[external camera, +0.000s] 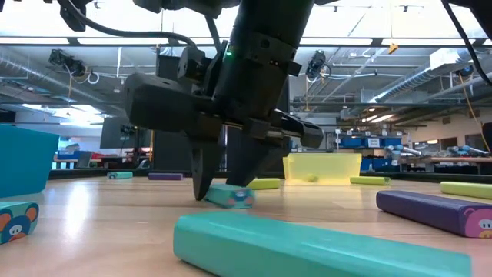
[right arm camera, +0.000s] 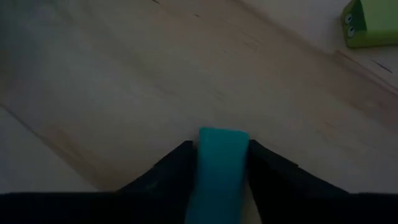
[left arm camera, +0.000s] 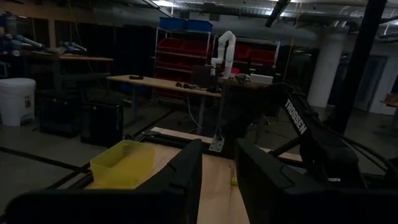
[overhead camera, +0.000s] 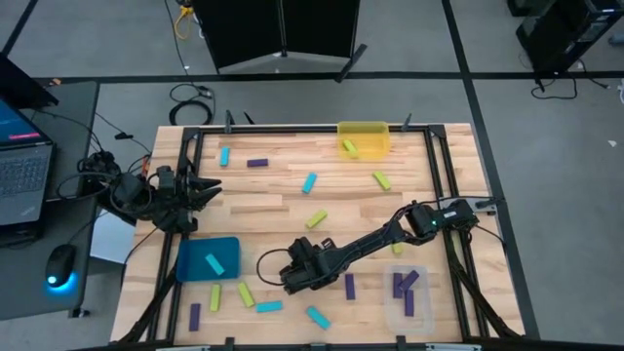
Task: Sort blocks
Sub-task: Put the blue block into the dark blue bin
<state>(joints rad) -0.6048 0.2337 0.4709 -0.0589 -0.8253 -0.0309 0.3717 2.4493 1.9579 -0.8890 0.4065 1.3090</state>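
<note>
Though hidden from above, cyan block (right arm camera: 222,163) between fingers (right arm camera: 168,171).

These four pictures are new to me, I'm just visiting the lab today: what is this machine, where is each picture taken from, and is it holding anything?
It is a robot with two dark arms at a wooden table, each ending in a two-finger gripper. One picture looks straight down from above, one looks level across the tabletop, and two come from cameras on the arms' wrists.

Small cyan, purple and yellow-green blocks lie scattered on the table, to be sorted into bins: a teal bin, a yellow bin and a clear bin that already holds purple blocks.

The right gripper is down at the table with its fingers on either side of a cyan block, which rests on the wood. The left gripper waits at the table's left edge, holding nothing, fingers slightly apart.
</note>
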